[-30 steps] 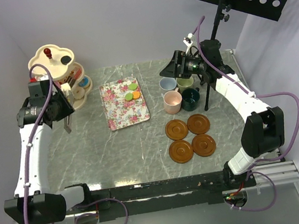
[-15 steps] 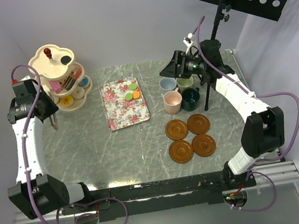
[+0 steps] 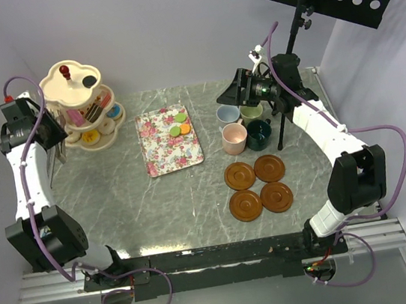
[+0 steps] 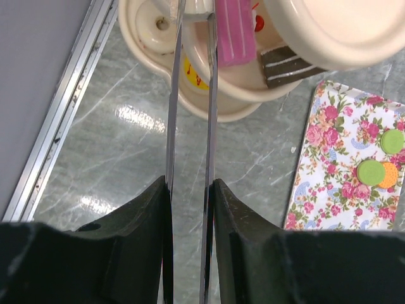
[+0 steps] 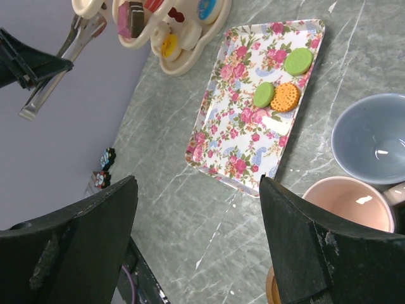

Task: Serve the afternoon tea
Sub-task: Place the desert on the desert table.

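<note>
Nothing legible in view.
You can read no words, brands or numbers in any view; the nearest thing is a few red marks on a yellow cake (image 4: pixel 193 73) in the stand (image 4: pixel 142 47), too hidden to make out.

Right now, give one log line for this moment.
left gripper: holds tongs at stand | right gripper: open, empty, near mugs | tray: three macarons
</note>
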Controlling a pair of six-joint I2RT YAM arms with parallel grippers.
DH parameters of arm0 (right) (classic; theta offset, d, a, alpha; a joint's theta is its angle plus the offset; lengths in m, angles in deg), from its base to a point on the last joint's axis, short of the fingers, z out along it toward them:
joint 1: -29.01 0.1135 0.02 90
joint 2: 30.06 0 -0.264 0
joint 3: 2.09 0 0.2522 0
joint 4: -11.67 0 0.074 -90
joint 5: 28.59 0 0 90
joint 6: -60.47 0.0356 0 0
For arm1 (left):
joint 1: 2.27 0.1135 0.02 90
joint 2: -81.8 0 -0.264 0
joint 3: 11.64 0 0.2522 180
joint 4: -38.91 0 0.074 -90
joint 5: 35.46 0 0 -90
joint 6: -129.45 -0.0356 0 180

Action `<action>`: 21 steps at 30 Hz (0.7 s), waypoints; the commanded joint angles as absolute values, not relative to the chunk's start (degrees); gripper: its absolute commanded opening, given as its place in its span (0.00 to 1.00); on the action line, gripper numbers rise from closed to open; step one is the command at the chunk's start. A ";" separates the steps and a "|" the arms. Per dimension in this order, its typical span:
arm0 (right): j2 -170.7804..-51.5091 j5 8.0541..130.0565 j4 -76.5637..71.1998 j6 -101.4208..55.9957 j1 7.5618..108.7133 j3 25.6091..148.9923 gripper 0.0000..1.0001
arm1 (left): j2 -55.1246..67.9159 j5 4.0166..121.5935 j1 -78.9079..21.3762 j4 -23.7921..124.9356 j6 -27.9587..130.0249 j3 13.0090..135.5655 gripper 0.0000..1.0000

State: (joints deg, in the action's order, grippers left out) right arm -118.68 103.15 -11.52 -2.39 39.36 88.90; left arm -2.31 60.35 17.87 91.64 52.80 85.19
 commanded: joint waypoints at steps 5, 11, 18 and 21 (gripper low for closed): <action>-117.51 103.95 -10.08 -3.78 38.85 90.86 0.84 | -5.38 64.03 19.00 87.39 50.70 89.48 0.36; -118.13 104.04 -10.61 -3.86 38.85 91.56 0.84 | -7.76 65.44 19.09 86.34 50.35 90.27 0.37; -117.87 103.87 -11.31 -4.21 38.85 91.47 0.84 | -8.29 63.95 19.18 86.25 50.88 90.63 0.48; -118.22 104.04 -11.14 -3.95 38.85 91.56 0.84 | -7.67 63.77 19.18 86.43 50.88 90.10 0.50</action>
